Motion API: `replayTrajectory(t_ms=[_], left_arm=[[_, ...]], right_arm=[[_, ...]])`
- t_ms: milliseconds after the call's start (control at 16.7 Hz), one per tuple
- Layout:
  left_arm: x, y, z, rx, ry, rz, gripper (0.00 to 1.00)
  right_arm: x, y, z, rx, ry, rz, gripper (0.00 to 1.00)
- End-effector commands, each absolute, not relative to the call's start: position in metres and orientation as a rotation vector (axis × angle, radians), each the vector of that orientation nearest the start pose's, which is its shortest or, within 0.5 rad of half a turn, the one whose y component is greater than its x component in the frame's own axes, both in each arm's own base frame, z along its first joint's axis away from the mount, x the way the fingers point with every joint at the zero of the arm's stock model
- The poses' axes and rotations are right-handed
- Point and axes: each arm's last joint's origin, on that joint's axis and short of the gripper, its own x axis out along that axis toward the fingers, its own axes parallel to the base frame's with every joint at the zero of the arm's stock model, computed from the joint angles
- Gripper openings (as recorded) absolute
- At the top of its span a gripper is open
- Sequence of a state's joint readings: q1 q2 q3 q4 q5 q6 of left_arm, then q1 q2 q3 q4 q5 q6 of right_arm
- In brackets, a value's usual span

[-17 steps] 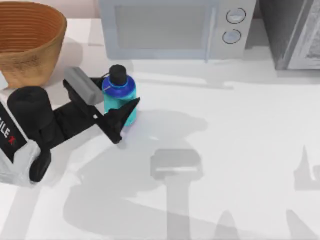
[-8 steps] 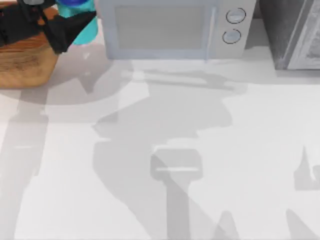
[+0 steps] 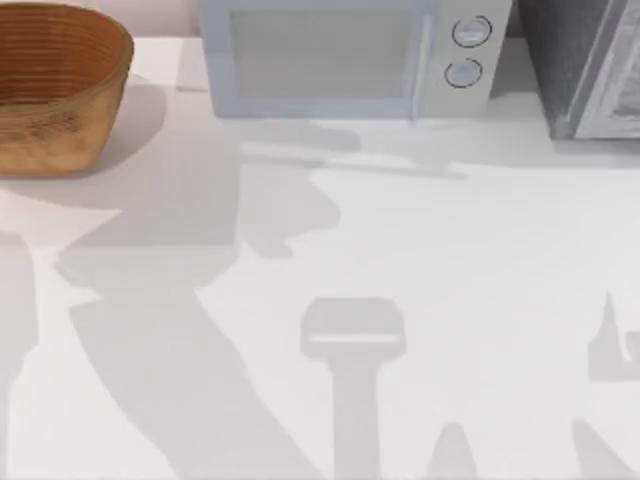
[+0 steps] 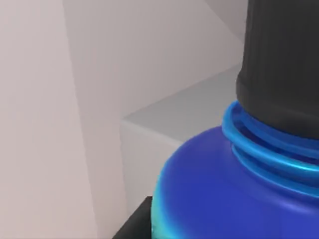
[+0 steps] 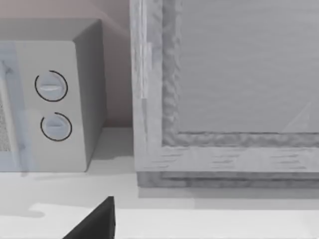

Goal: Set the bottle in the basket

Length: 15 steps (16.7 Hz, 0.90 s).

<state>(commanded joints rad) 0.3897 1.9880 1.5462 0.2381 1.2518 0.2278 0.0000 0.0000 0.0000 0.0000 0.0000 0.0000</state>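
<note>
Basket (image 3: 55,85): it sits at the far left corner of the bench (image 3: 420,300), tan and ribbed, open side up; from above I see nothing inside the part of it that is in view.
Bottle (image 4: 234,199): in my left wrist view it is very close to the camera, blue shoulder with ringed neck and black cap (image 4: 281,64) above; where it is relative to the basket I cannot tell.
Left gripper: a dark sliver of a finger (image 4: 132,226) shows against the bottle's lower edge in the wrist view; my fingers hold the bottle.
Right gripper: a dark tip (image 5: 94,221) of it shows in my right wrist view, low over the bench; whether those fingers are spread or pressed together I cannot tell.
Microwave (image 3: 350,55): along the far edge, right of the basket, two round dials (image 3: 468,50) at its right end.
Grey cabinet (image 3: 590,65): at the far right corner, just beside the microwave.
Bench surface: white, crossed by arm shadows.
</note>
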Motion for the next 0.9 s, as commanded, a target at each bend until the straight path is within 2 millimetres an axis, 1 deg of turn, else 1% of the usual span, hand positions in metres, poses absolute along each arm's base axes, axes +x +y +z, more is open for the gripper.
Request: replayTrajectory(t_ms=[120,180,360,480,900], left_arm=[[0.426,0.171,0.280,0.031,0.050,-0.811,0.00],[0.425,0.174,0.281,0.027,0.052,-0.804,0.00],[0.425,0.174,0.281,0.027,0.052,-0.804,0.00],[0.426,0.172,0.281,0.033,0.048,-0.805,0.00],[0.453,0.147,0.255,0.029,0.052,-0.806,0.00]], right_arm=[[0.106,-0.001,0.160,0.000,0.000,0.000,1.00],[0.106,-0.001,0.160,0.000,0.000,0.000,1.00],[0.106,-0.001,0.160,0.000,0.000,0.000,1.00],[0.106,-0.001,0.160,0.000,0.000,0.000,1.00],[0.106,-0.001,0.160,0.000,0.000,0.000,1.00]])
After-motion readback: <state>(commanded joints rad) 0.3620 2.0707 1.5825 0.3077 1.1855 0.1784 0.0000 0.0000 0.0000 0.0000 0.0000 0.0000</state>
